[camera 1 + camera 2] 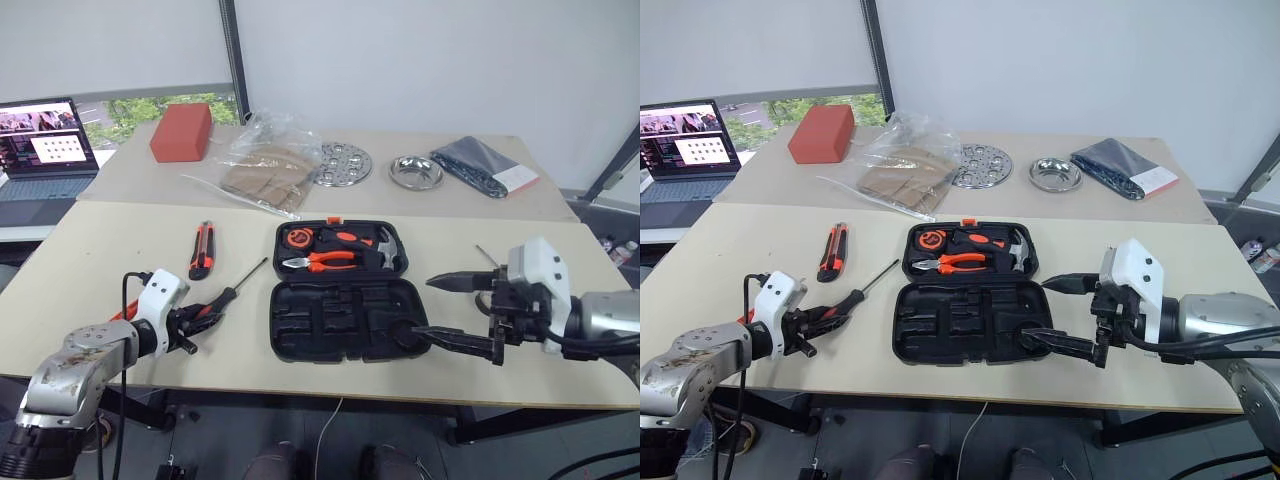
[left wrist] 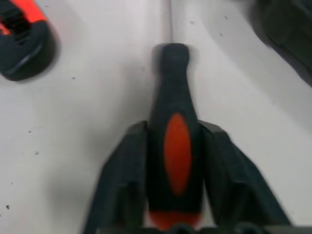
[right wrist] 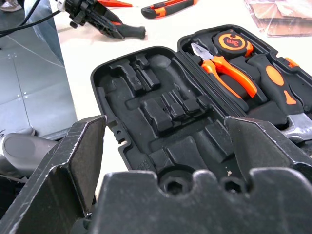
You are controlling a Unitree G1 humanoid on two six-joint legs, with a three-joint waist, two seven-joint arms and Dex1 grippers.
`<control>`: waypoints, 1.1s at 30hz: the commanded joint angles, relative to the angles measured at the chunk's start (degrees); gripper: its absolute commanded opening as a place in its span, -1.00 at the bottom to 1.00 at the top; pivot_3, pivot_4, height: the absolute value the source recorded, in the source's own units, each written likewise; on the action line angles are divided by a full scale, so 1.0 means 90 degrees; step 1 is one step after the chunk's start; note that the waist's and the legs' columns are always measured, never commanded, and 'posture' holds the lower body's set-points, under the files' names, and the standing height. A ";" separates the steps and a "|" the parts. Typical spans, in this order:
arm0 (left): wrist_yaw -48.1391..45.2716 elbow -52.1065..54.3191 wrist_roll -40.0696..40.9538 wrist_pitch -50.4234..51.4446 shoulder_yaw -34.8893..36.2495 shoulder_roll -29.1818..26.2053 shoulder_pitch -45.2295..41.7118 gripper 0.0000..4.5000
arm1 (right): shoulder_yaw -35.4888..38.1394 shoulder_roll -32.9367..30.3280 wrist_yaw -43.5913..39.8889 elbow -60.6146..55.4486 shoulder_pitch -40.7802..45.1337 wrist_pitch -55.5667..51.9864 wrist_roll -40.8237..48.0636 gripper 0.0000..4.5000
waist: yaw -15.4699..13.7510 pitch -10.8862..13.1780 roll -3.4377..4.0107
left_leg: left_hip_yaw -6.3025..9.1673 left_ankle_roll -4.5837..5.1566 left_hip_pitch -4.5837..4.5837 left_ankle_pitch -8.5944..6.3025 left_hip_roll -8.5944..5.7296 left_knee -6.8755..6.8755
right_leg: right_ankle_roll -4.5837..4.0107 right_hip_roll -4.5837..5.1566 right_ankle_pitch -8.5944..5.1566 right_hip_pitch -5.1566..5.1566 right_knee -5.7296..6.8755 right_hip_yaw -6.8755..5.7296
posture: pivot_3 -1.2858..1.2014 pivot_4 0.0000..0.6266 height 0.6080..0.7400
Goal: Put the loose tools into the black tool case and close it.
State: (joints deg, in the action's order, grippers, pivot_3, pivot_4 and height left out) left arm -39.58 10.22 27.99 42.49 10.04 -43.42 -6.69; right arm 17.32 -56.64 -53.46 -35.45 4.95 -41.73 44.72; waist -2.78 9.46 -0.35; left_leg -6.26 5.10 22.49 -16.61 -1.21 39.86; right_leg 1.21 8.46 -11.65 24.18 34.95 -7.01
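The left gripper [image 1: 207,318] sits nearest, its 2 black fingers [image 2: 122,185] clamped on the handle of a black-and-orange screwdriver [image 1: 232,294], whose shaft points toward 1 o'clock on the beige table [image 1: 80,260]. At 3 o'clock from it the black tool case [image 1: 338,320] lies open, front half's recesses bare, rear half holding orange-handled pliers [image 1: 330,261], a hammer [image 1: 385,252] and a tape measure [image 1: 298,237]. The utility knife [image 1: 201,249] lies at 9 o'clock from the case. The right gripper [image 1: 446,312] hovers at the case's 3 o'clock edge, jaws wide apart, holding nothing.
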 commanded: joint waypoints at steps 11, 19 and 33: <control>-0.3208 0.0125 0.0437 -0.0725 -0.1365 -0.0996 -0.2229 -0.57 | 0.0395 0.0253 0.0156 0.0001 -0.0414 0.0396 -0.0162 1.00 | 0.0079 0.0029 -0.0033 | -0.0032 -0.0004 -0.0019 0.0004 -0.0014 0.0001 | 0.0001 -0.0035 0.0005 -0.0009 0.0009 -0.0007 | 0.03 -0.52 0.91; -0.3988 -0.2332 -0.1634 -0.2336 -0.3461 0.0255 -0.4286 -0.57 | 0.0169 0.0444 0.0447 0.0042 -0.0374 0.0567 -0.0562 1.00 | 0.0036 0.0033 -0.0039 | -0.0033 -0.0004 0.0008 0.0008 -0.0002 0.0017 | 0.0003 -0.0054 0.0008 0.0009 0.0004 -0.0009 | 0.03 -0.52 0.91; -0.4154 -0.4086 -0.2478 -0.3088 -0.3506 0.1244 -0.5143 -0.57 | 0.0364 0.0577 0.0687 -0.0235 -0.0648 0.0465 -0.0496 1.00 | 0.0067 0.0035 -0.0042 | -0.0013 0.0070 0.0045 0.0044 0.0016 0.0059 | -0.0031 -0.0064 0.0033 0.0021 0.0006 -0.0013 | 0.03 -0.52 0.91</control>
State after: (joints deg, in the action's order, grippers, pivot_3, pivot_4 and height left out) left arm -76.73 -26.32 5.82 15.00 -23.48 -32.42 -51.12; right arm 18.52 -51.52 -47.70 -35.69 -0.78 -37.86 39.58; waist -2.18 9.78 -0.73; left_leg -6.36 5.75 22.92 -16.22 -1.07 40.43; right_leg 0.94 7.91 -11.35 24.37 35.01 -7.12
